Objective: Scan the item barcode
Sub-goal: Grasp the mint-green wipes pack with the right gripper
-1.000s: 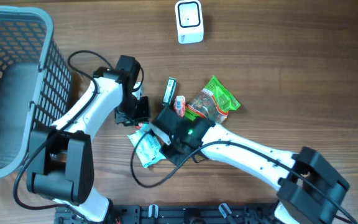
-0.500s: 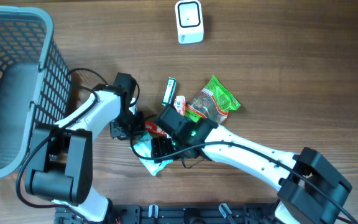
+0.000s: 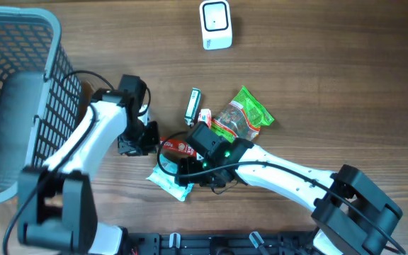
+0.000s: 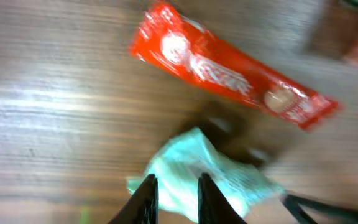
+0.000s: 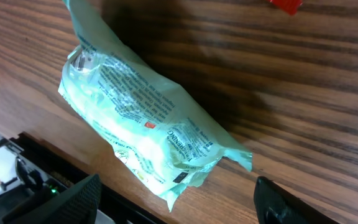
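Packet (image 5: pixel 148 124) lies flat just ahead of my right gripper (image 5: pixel 182 205), whose fingers (image 5: pixel 86 199) stand wide apart and hold nothing. Its long axis slants across their gap, so I judge a wrist turn comes before closing. It sits near the front edge of the tabletop (image 3: pixel 331 85), nearest my right arm. My left gripper (image 4: pixel 176 198) shows a narrow gap; blur hides any grip. Scanner (image 3: pixel 215 25) stands well apart, by the far edge.
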{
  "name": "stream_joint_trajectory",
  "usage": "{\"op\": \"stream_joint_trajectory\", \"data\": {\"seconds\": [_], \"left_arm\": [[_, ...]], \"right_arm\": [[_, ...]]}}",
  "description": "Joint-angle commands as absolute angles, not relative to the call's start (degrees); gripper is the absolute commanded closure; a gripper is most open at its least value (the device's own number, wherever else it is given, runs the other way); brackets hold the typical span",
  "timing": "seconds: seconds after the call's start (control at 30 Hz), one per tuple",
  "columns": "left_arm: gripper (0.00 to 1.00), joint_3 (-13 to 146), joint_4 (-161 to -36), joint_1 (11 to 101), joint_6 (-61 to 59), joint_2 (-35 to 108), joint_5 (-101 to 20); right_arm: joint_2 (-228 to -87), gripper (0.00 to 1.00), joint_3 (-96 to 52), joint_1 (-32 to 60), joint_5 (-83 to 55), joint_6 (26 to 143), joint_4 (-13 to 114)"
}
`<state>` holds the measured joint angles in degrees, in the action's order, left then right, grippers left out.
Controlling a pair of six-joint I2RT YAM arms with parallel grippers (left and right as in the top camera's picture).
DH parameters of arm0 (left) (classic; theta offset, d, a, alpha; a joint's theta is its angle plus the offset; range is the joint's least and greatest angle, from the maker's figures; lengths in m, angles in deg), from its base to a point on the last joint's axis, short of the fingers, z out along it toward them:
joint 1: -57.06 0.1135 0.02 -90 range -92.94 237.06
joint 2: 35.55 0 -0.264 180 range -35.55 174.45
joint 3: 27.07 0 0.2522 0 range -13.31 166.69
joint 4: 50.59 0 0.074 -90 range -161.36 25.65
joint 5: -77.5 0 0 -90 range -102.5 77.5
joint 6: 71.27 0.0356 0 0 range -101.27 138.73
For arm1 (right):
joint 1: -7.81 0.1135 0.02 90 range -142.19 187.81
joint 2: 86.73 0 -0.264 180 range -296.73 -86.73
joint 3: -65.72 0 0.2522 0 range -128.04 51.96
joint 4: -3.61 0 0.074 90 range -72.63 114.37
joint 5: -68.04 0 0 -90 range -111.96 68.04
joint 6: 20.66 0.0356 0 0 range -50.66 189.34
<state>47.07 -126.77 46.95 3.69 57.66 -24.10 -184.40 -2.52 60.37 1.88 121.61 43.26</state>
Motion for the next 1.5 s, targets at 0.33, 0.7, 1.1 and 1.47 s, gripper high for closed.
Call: {"op": "stream_joint_trajectory", "data": {"seconds": [0.33, 0.7, 1.1, 1.47], "left_arm": [[0.81, 33.89, -115.77, 44.05, -2.89, 56.13, -28.91], [0.77, 28.10, -109.09, 44.05, -4.23, 56.17, -28.56], [0.76, 28.10, -108.65, 44.05, -4.18, 56.17, -28.56], [0.76, 28.10, -108.06, 44.05, -4.14, 56.17, -28.56]], "right_arm": [[-184.11, 0.20, -1.91, 60.22, 5.59, 122.03, 42.91], [-184.29, 0.20, 4.03, 56.39, 14.07, 125.28, 36.99], [-184.29, 0.37, 15.71, 55.12, 11.14, 144.78, 10.76], [-184.29, 0.66, 15.71, 55.08, 3.73, 146.86, 7.59]]}}
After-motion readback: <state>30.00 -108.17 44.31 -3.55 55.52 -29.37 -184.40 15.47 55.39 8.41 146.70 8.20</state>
